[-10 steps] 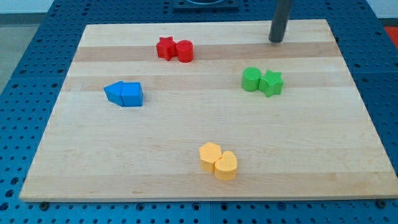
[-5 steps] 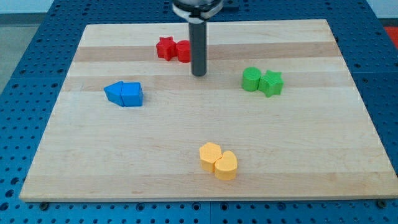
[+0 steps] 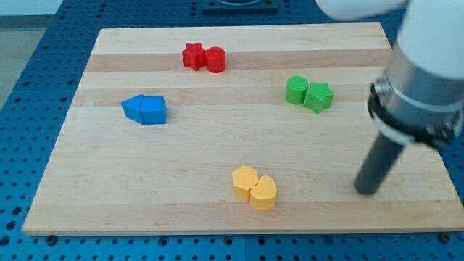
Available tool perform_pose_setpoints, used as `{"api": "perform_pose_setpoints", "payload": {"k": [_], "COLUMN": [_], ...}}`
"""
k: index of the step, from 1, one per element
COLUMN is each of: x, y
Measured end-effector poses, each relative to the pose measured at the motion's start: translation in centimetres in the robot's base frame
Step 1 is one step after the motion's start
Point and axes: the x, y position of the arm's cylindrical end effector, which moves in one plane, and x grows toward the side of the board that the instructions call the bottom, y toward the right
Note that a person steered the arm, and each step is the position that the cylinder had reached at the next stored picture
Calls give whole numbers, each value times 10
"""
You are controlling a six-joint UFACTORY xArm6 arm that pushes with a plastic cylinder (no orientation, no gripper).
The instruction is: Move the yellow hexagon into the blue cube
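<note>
The yellow hexagon (image 3: 244,180) lies near the board's bottom centre, touching a yellow heart-shaped block (image 3: 264,193) on its lower right. The blue cube (image 3: 153,111) sits at the view's left, joined to a blue wedge-like block (image 3: 133,108) on its left. My tip (image 3: 366,190) rests on the board at the lower right, well to the right of the yellow pair and apart from every block.
A red star (image 3: 192,55) and red cylinder (image 3: 215,59) sit together at the top. A green cylinder (image 3: 295,90) and green star (image 3: 318,96) sit together at the right. The arm's white body (image 3: 424,65) covers the board's right edge.
My tip swept from the top right to the top centre beside the red blocks, then to the lower right. No block has moved except the green pair, which shifted slightly to the right.
</note>
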Motion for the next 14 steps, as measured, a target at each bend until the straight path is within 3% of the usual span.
{"api": "perform_pose_setpoints", "payload": {"k": [1, 4, 6, 8, 12, 14], "x": [27, 15, -17, -25, -118, -146], "y": [-9, -139, -147, -199, -199, -155]}}
